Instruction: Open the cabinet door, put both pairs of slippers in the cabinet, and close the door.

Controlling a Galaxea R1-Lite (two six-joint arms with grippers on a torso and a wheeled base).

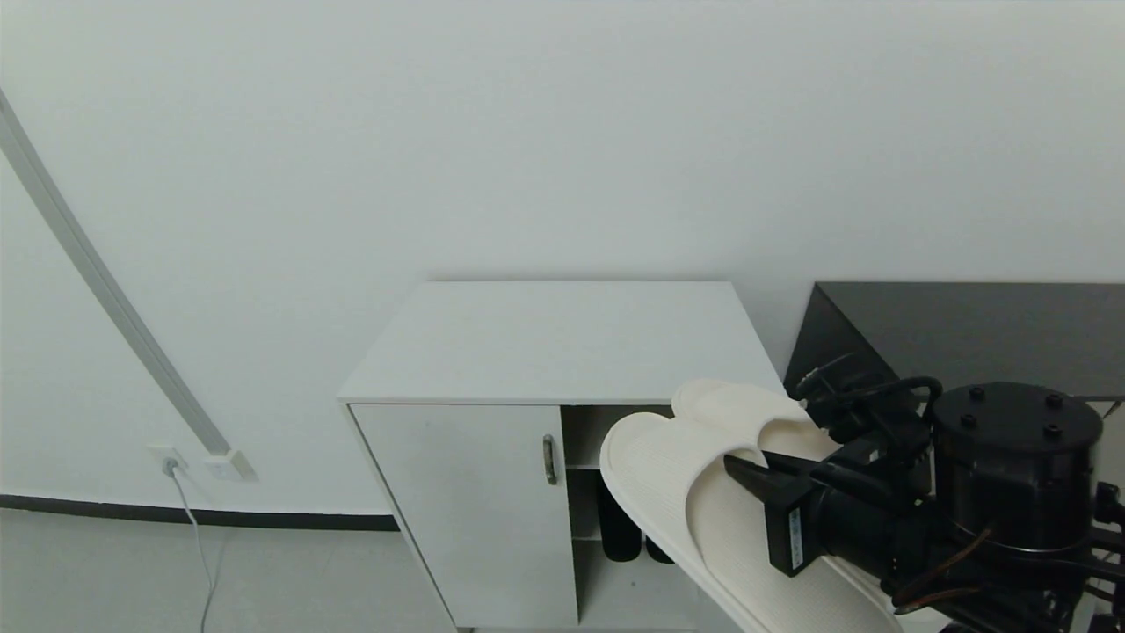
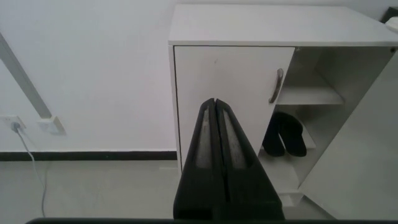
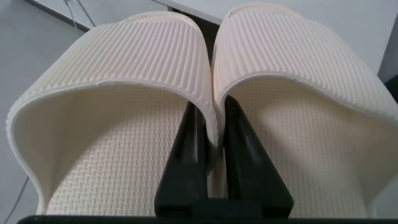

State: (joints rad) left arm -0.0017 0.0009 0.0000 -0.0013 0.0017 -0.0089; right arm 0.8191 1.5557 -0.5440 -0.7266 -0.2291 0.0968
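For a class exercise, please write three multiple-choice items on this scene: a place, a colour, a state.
1. Where is the black pair of slippers? A inside the cabinet; B on its top; C on the floor.
2. What colour is the pair in the right pincer? A blue; B cream; C red.
3. How is the left pincer? A open wide; B shut on a slipper; C shut, empty.
1 A, seen through the open side; 2 B, both straps are cream; 3 C, its fingers meet, nothing between.

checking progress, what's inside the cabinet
Black slippers stand in the cabinet, on its open right side below a shelf. The closed door hides the left side.
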